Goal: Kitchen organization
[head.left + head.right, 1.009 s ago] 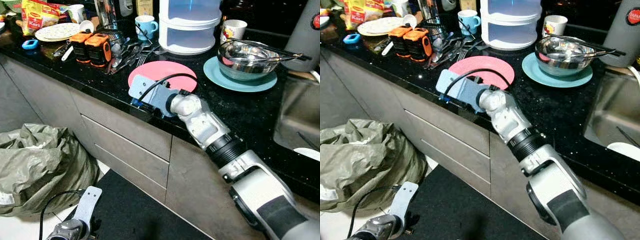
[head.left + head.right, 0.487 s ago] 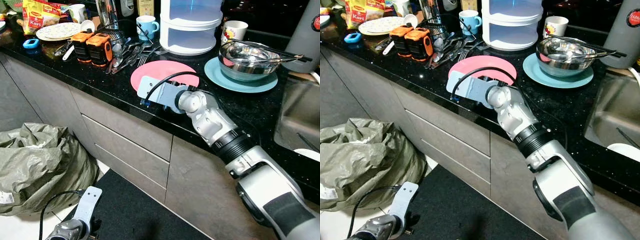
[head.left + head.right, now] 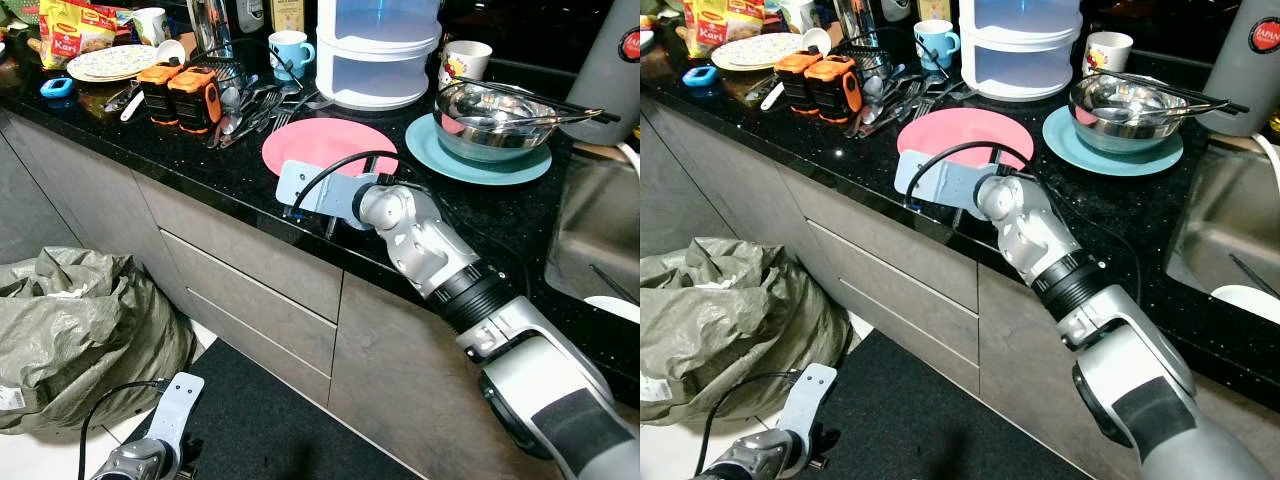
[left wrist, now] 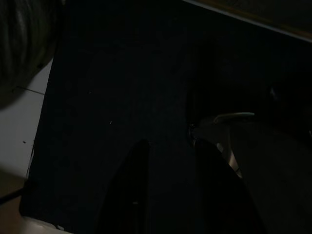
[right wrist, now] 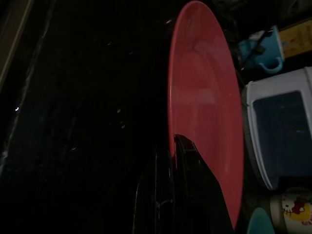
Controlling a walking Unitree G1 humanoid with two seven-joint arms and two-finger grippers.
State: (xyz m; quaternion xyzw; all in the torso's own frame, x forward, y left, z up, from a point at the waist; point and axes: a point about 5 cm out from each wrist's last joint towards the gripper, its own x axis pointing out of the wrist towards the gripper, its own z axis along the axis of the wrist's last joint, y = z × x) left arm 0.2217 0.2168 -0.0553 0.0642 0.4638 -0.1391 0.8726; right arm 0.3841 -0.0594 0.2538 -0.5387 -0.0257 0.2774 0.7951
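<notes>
A grey-green bag [image 3: 80, 335] is seen on the floor at the left, before the drawers. The left end effector [image 4: 168, 146] hangs low over a dark mat [image 3: 270, 425]; its two fingers are seen a little apart, with nothing between them. On the black counter [image 3: 180, 150], at the far left, a patterned plate [image 3: 105, 62] and two orange-and-black tools [image 3: 185, 95] are placed, with loose cutlery [image 3: 255, 105] just beside them. A blue mug [image 3: 290, 50] and a white stacked container [image 3: 378, 50] stand farther back. The pink plate [image 3: 325, 145] lies flat near the counter's front edge. The right end effector [image 5: 170, 146] is placed at the near rim of this plate; its fingers are almost together, and whether the rim is gripped cannot be told. To the right, a steel bowl [image 3: 490, 115] rests on a teal plate [image 3: 430, 150], and the sink [image 3: 600, 240] is seen at the far right.
</notes>
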